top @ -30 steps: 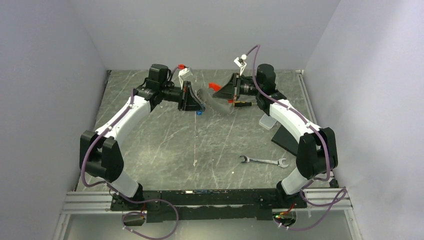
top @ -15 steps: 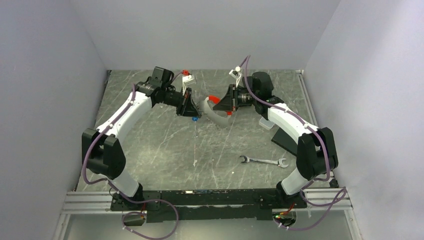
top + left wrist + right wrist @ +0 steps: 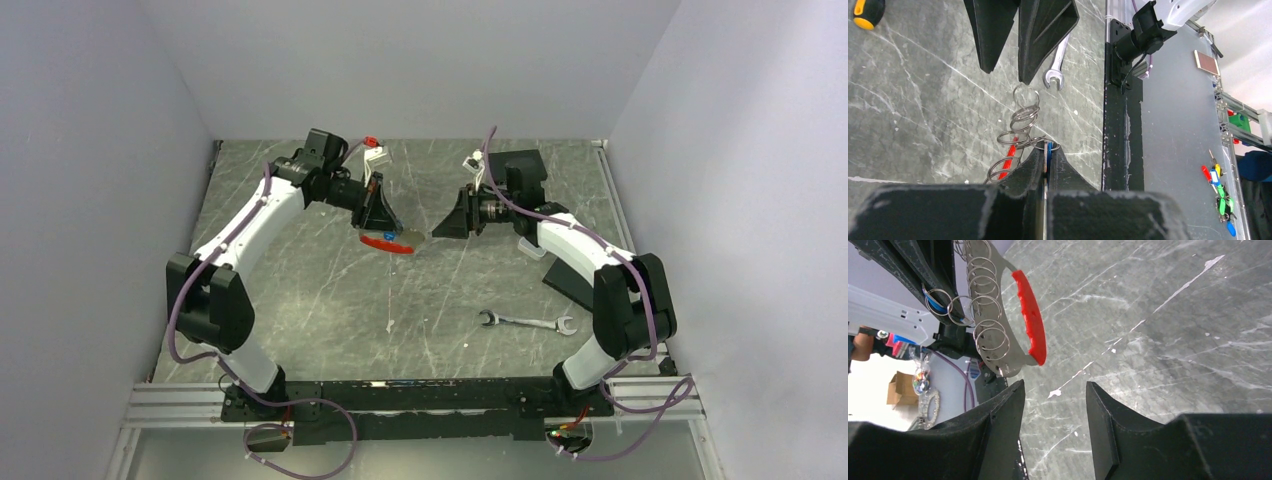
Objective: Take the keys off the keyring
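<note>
My left gripper point(image 3: 1047, 148) is shut on the keys point(image 3: 1048, 150): a blue-headed one pressed flat against a silvery one. From them hangs the keyring point(image 3: 998, 315), a silvery curved piece with several split rings and a bright red grip point(image 3: 1031, 320). In the top view the keyring point(image 3: 392, 241) dangles just under the left gripper point(image 3: 384, 224), above the table. My right gripper point(image 3: 1055, 385) is open with nothing between its fingers. It sits a short way to the right of the keyring point(image 3: 437, 228), not touching it.
A silver open-ended wrench point(image 3: 527, 322) lies on the table near the right arm. A black slab point(image 3: 570, 282) and a pale block point(image 3: 535, 246) sit at the right. A yellow-and-black screwdriver handle point(image 3: 865, 10) shows at the corner of the left wrist view.
The right gripper has opened, let go of the keyring and moved down. The keyring has swung down and now hangs from the left gripper alone.
</note>
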